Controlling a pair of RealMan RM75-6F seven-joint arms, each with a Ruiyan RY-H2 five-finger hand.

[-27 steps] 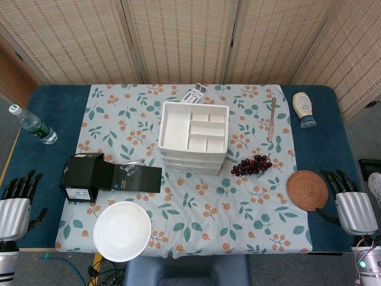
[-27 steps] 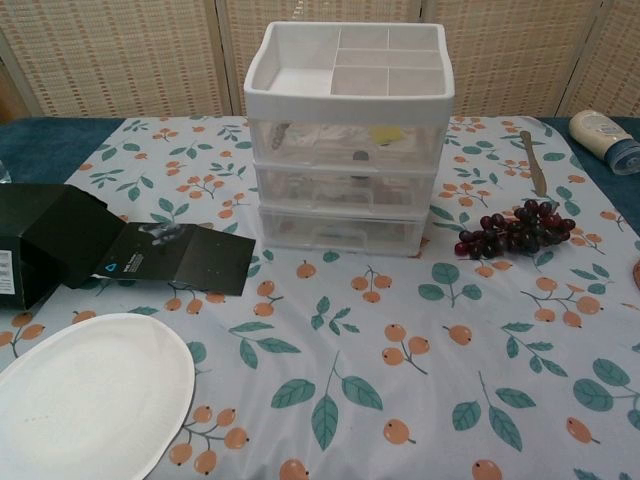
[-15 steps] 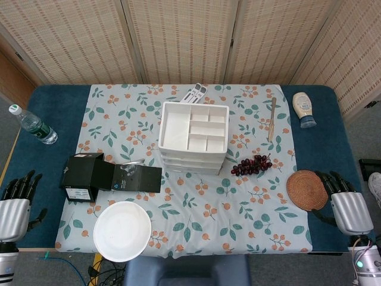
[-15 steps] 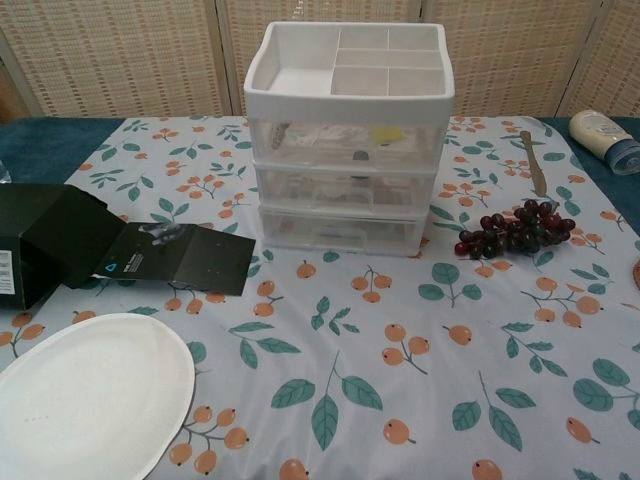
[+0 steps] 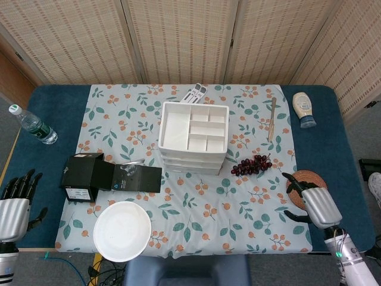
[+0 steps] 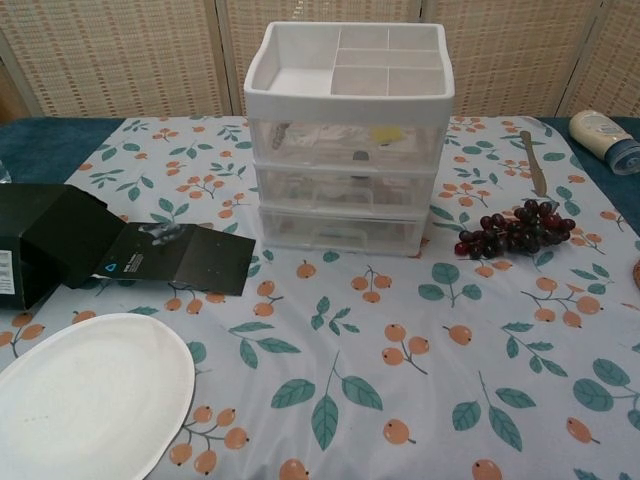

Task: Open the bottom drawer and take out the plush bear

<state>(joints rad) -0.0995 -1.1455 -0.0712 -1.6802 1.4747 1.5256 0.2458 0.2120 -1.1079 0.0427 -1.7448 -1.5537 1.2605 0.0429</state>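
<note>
A white, translucent drawer unit (image 5: 193, 137) (image 6: 345, 140) stands mid-table with three drawers, all closed; the bottom drawer (image 6: 342, 232) has a front handle. The plush bear is not visible. My right hand (image 5: 317, 202) hovers at the table's near right, partly over the woven coaster (image 5: 307, 177), fingers spread and holding nothing. At the near left edge of the head view, over the table, my left hand (image 5: 15, 202) is open and empty. Neither hand shows in the chest view.
An open black box (image 5: 95, 176) (image 6: 60, 245) lies left of the drawers, a white plate (image 5: 122, 230) (image 6: 85, 395) near the front. Dark grapes (image 5: 252, 165) (image 6: 515, 230) sit right of the unit. A water bottle (image 5: 33, 125), a sauce bottle (image 5: 303, 108) and a wooden stick (image 5: 271, 119) lie further out.
My right hand has moved left from the table's right edge, coming in over the coaster. The left hand and the drawers have not moved.
</note>
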